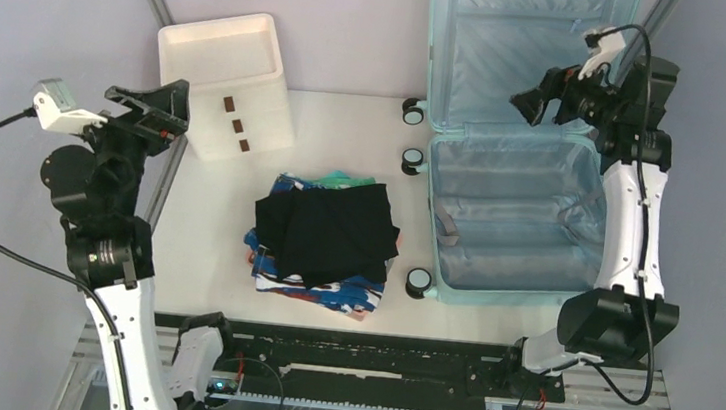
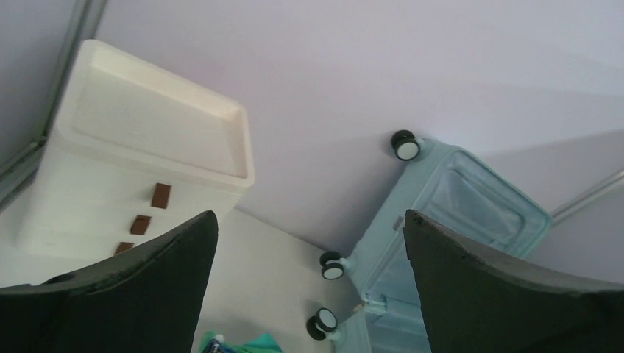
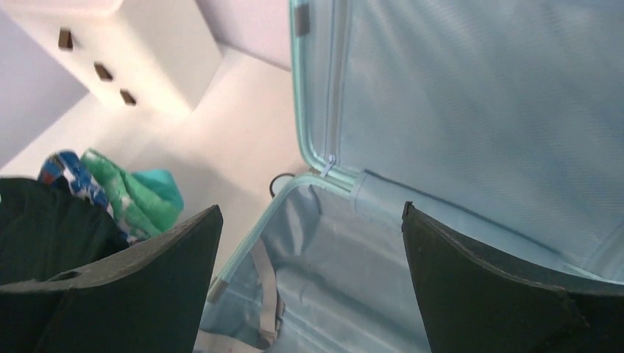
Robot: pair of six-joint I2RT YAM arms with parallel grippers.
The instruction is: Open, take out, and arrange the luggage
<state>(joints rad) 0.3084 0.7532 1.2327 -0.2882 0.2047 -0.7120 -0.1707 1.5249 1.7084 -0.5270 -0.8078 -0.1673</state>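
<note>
The pale aqua luggage (image 1: pixel 513 220) lies open on the right of the table, its lid upright against the back wall and its light blue lining bare. It also shows in the left wrist view (image 2: pixel 456 213) and the right wrist view (image 3: pixel 471 132). A stack of folded clothes (image 1: pixel 328 237), black on top with blue and green below, lies on the table left of the luggage. My left gripper (image 1: pixel 152 112) is open and empty, raised at the far left near the cabinet. My right gripper (image 1: pixel 540 100) is open and empty, raised above the luggage's hinge.
A cream-white drawer cabinet (image 1: pixel 227 86) with brown handles stands at the back left. Caster wheels (image 1: pixel 415 112) stick out from the luggage's left side. The clothes' green edge shows in the right wrist view (image 3: pixel 136 193). Grey walls close in behind and at both sides.
</note>
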